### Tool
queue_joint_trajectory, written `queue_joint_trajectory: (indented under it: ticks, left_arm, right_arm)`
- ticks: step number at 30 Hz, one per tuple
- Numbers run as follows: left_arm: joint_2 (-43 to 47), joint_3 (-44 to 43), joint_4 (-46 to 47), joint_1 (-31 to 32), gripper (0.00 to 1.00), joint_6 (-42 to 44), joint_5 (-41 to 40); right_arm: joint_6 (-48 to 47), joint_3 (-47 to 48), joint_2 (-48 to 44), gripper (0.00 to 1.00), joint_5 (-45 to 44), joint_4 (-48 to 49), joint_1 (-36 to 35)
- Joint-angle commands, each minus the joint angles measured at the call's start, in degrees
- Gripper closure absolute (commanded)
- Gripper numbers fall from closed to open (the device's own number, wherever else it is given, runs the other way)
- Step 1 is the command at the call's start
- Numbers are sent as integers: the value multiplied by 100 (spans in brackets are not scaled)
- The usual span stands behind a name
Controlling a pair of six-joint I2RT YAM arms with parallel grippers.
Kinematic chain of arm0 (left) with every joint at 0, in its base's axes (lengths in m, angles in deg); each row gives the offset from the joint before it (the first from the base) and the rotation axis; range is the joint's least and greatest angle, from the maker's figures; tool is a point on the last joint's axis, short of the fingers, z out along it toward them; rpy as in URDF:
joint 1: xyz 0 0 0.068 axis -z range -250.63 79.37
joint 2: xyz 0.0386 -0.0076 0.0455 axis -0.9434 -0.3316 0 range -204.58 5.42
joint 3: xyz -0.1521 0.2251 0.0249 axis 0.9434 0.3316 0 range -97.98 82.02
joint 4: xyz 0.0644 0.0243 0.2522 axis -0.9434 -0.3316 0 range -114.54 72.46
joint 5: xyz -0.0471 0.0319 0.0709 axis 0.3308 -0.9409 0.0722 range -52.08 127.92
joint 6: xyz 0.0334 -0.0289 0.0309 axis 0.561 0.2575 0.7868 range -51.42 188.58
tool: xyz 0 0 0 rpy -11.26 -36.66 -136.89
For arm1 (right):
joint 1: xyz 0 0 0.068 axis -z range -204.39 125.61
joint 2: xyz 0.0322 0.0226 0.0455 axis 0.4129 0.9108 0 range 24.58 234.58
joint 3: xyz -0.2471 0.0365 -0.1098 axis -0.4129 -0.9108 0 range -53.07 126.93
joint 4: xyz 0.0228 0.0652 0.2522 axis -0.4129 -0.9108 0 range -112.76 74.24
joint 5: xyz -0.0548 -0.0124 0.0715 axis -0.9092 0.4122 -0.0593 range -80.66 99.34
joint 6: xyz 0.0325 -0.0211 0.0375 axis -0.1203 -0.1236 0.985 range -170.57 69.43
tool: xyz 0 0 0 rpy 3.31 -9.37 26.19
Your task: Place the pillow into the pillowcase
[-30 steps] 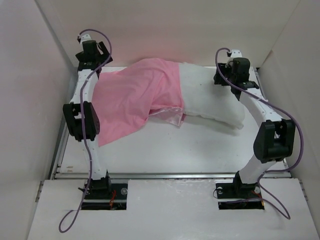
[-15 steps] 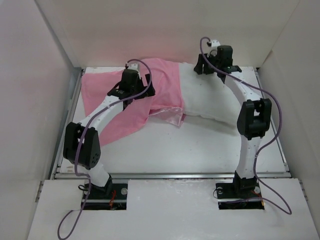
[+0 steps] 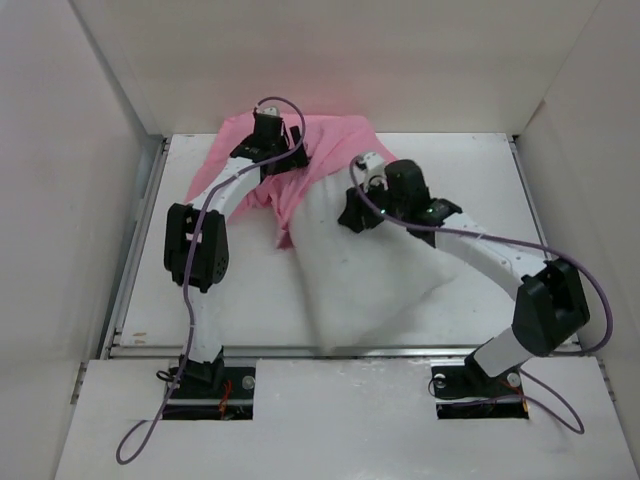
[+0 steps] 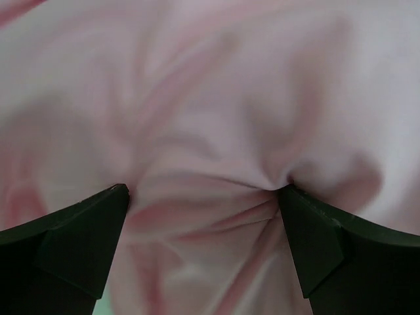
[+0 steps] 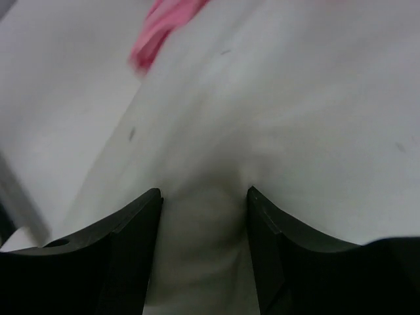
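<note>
The white pillow (image 3: 370,270) lies slanted across the middle of the table, one corner near the front edge. The pink pillowcase (image 3: 325,145) is bunched at the back, over the pillow's far end. My left gripper (image 3: 272,160) is down in the pink bunch; in the left wrist view (image 4: 203,190) its open fingers straddle a gathered fold of pillowcase (image 4: 210,98). My right gripper (image 3: 352,212) sits on the pillow's upper part; in the right wrist view (image 5: 204,191) its fingers squeeze a bulge of pillow (image 5: 295,98), with a bit of pink pillowcase (image 5: 164,20) beyond.
White walls close in the table (image 3: 500,170) on the left, back and right. A metal rail (image 3: 400,350) runs along the near edge, and the pillow's front corner reaches it. Both arm bases stand on the white board in front.
The pillow has swung round and been pulled toward the front. My left gripper moved right and down to the pillowcase, which is now bunched up. My right gripper moved forward and left onto the pillow.
</note>
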Motion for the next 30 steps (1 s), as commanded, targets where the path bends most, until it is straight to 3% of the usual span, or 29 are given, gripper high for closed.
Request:
queue_joint_trajectory:
  ticks: [1,5,8,13,17,20,25,28,30]
  left_arm:
    - [-61,-609,-102,15,0,107,0]
    - [641,-66,119,-107,0,159,-254]
    - [1292,418,189,-160,0,238,-701]
    - [2223,1199,136,-161,0,449,-861]
    - [3058,1868,268,75,0,599,-861]
    - [3647,2298,268,532,0,836,-730]
    - [4219,2932,-73,2146,0,977,-782]
    - [4159,3143,-765,3095,0,759,-1149]
    - [4106,3196,-1189,3529,0,390,-1721]
  right_arm:
    - [461,-268,-79,41,749,-479,-1050]
    - [400,214,236,41,1441,-409,-1850]
    - [250,654,220,43,1496,-592,-1852]
    - [118,787,-526,40,-206,-1005,-1852]
    - [398,366,-1360,36,-1402,-1252,-1791]
    - [820,-107,-1739,35,-1781,-1568,-1352]
    - [1259,-944,-2417,35,-2229,-2191,-543]
    - [1409,-1331,-2566,35,-2283,-2333,-419]
    - [1410,-1542,-2646,35,-1828,-2255,-419]
